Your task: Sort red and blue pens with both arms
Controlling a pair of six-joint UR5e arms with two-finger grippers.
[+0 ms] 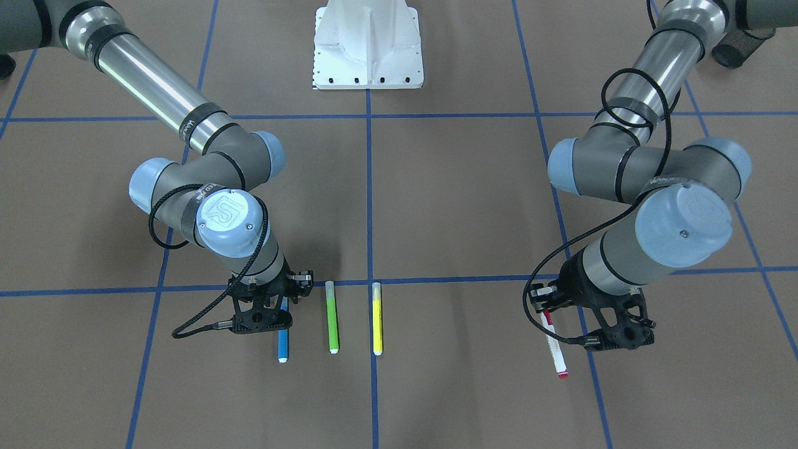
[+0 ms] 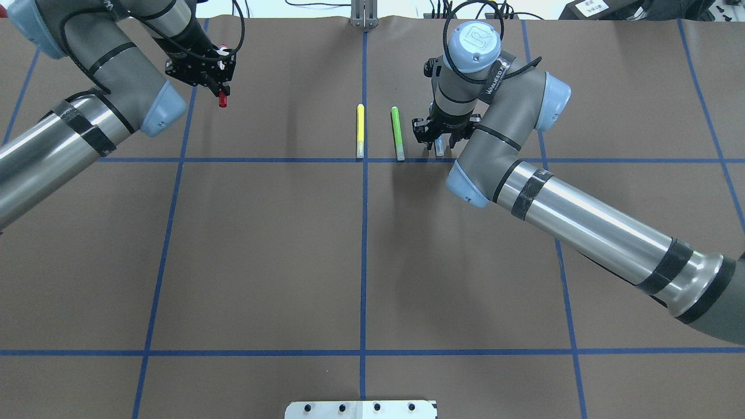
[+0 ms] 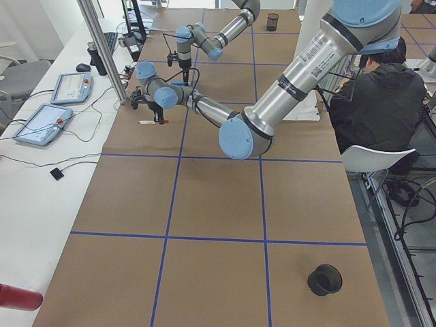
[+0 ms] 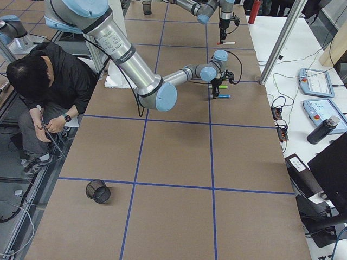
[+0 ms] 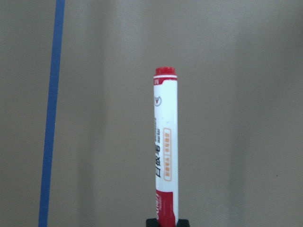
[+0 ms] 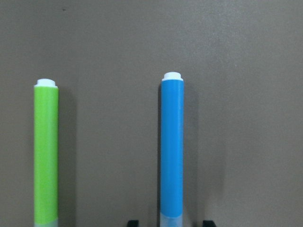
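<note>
Matte brown paper (image 1: 436, 206) beneath slim, glossy red pen (image 1: 555, 347).

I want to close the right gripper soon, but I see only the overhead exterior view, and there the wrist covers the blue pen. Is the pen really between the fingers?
Observer: Yes. In the right wrist view the blue pen lies between the fingertips of the right gripper, with a gap on each side. The jaws are open.
Operator: Is the green marker too near?
Observer: In the front-facing view the green marker lies parallel to the blue pen, apart from it and outside the gripper.
Operator: Does the left gripper have the red pen?
Observer: Yes. The left wrist view shows the left gripper shut on the red pen near one red end. The pen is lifted.
</note>
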